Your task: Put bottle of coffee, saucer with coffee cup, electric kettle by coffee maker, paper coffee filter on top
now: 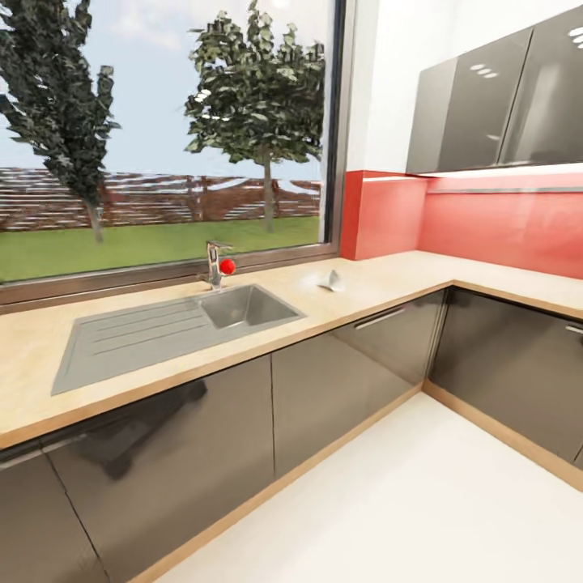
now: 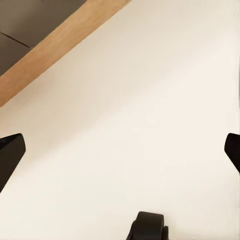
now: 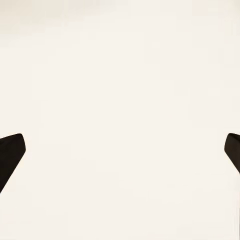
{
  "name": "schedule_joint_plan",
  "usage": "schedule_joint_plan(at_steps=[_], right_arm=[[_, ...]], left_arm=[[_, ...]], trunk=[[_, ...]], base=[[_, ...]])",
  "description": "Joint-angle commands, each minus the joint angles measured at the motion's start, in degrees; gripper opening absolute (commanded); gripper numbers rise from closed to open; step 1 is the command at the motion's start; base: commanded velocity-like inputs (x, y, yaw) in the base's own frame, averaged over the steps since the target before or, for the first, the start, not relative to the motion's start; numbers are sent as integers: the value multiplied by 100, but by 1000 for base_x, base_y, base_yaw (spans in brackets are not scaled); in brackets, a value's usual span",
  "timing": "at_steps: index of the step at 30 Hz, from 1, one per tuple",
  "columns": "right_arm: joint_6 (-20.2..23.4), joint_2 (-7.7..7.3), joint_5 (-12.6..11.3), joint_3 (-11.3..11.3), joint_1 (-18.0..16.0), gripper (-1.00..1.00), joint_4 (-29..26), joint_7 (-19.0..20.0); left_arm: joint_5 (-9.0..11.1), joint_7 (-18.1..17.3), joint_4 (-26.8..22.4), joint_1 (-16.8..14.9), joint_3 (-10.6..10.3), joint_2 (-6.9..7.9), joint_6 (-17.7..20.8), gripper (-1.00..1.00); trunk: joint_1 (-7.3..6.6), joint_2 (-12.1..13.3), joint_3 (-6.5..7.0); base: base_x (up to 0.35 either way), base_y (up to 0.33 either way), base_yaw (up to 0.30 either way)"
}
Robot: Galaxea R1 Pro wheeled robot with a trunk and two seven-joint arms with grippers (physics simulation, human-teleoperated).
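Head view: paper coffee filter [image 1: 330, 281] lying on kitchen countertop [image 1: 389, 279] right of sink [image 1: 174, 325] | left gripper [image 2: 120, 150], right gripper [image 3: 120, 150] spread wide, empty, over floor | step judged: in transit | next: close on counter, reach filter.

The head camera looks forward and slightly down from standing height at a corner worktop [image 1: 389, 279], with the sink [image 1: 174, 328] left and near, the window [image 1: 162, 121] beyond it, and the red wall [image 1: 486, 219] far right. Both wrist cameras point down at the pale floor [image 3: 120, 100], their dark fingertips [image 3: 10, 152] at the frame edges. The left wrist camera also catches the wooden plinth [image 2: 55, 50] under the cabinets, which the head camera shares.
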Motion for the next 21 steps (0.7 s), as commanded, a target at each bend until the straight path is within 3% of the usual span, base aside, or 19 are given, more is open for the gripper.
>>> schedule_joint_plan(at_steps=[1, 21], right_arm=[[-31, 0, 42, -49, -6, 100, 0, 33], [-31, -1, 43, -49, -6, 100, 13, 33]], left_arm=[[50, -6, 24, -7, -43, -9, -32, 100], [42, -6, 22, 11, -49, -16, -34, 100]], trunk=[[2, -3, -6], [2, -3, -6]], base=[[249, -244, 251], [212, -253, 183]])
